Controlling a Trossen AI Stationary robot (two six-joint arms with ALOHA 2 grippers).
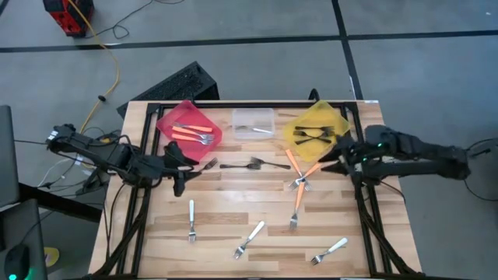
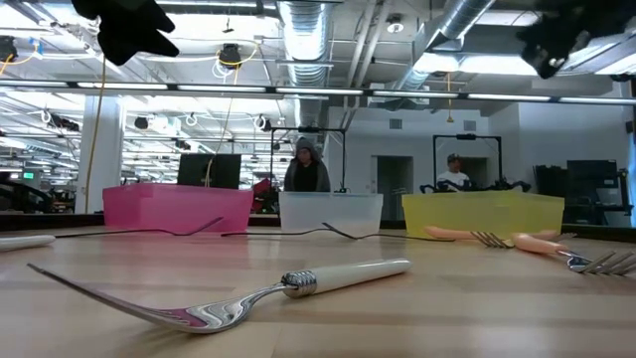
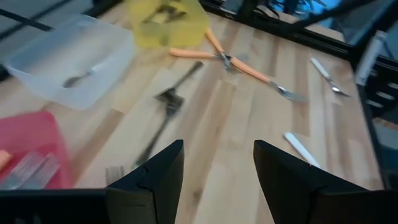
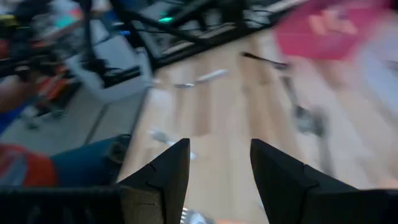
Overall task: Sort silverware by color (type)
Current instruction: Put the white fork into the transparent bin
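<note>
From the high view I judge the sort partly done. The red bin point(image 1: 189, 124) holds two or three orange-handled forks point(image 1: 192, 132). The clear bin point(image 1: 254, 123) holds one silver fork point(image 1: 250, 129). The yellow bin point(image 1: 315, 128) holds several black forks point(image 1: 313, 133). Left on the table point(image 1: 233, 202): three black forks point(image 1: 250, 164) lying in a line just in front of the clear bin, three orange forks point(image 1: 299, 179) crossed near the yellow bin, and three white-handled forks point(image 1: 250, 239) spread along the near side. The left gripper point(image 1: 177, 183) hangs over the table just in front of the red bin. The right gripper point(image 1: 328, 164) hangs beside the yellow bin, close to the orange forks.

In the low view one white-handled fork point(image 2: 248, 293) lies nearest the camera, with the pink, clear and yellow bins in a row behind it and orange handles to the right. Both arms sit high, out of contact with the table. People stand in the room beyond.

The left wrist view shows the left gripper point(image 3: 217, 174) part open and empty, looking across the black forks point(image 3: 169, 99) towards the yellow bin.

The right wrist view shows the right gripper point(image 4: 214, 171) also part open and empty, above bare table with blurred forks ahead.

By my count nine forks remain to be sorted.
</note>
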